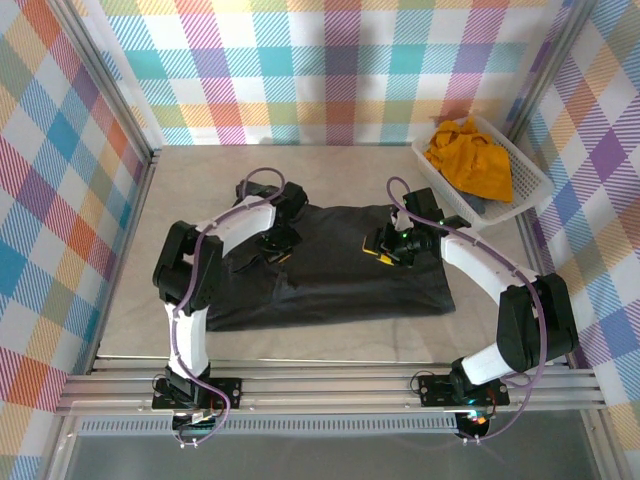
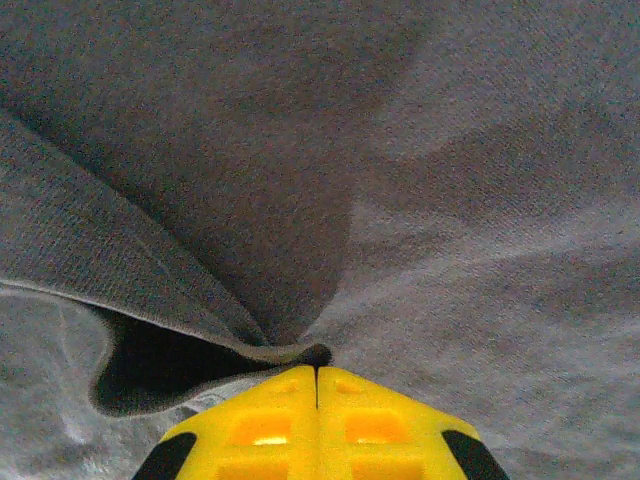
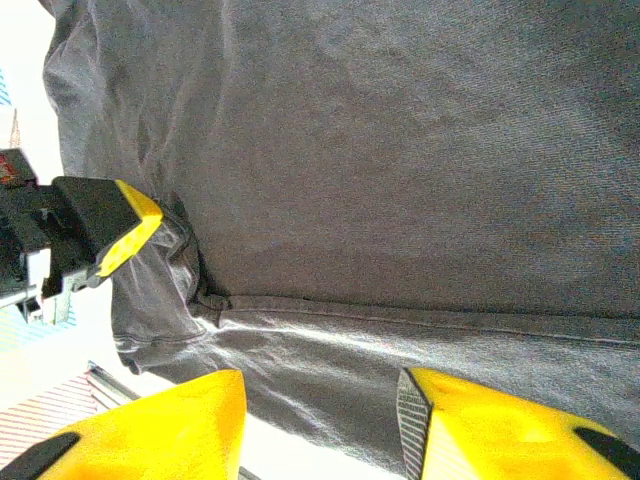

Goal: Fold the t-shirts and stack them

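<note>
**Item 1 – black t-shirt** (image 1: 340,280). Charcoal-black fabric, laid out flat across the middle of the bench (image 1: 200,180), between the two arms. Creases are seen along the left portion, and the near edge is roughly straight. In the right wrist view a stitched seam is seen running across the cloth, with a sleeve bunched at the left.

**Item 2 – yellow t-shirt** (image 1: 470,160). Mustard-orange fabric, crumpled in a heap inside the basket (image 1: 528,200). It is kept well apart from the black t-shirt.

**Item 3 – basket.** White plastic lattice, placed at the far right corner of the bench, beside the checked wall (image 1: 330,70).

**Item 4 – left tool** (image 2: 317,375). Lowered onto the left upper part of the black t-shirt. Its yellow fingers are pressed together, and a raised fold of the dark cloth is pinched at their tips. A ridge of fabric is drawn up from that point, with a dark hollow left under it.

**Item 5 – right tool** (image 3: 322,385). Positioned over the right upper part of the black t-shirt. Its yellow fingers (image 3: 190,420) are spread, and the garment's edge is seen in the gap between them. No cloth is clamped.
</note>
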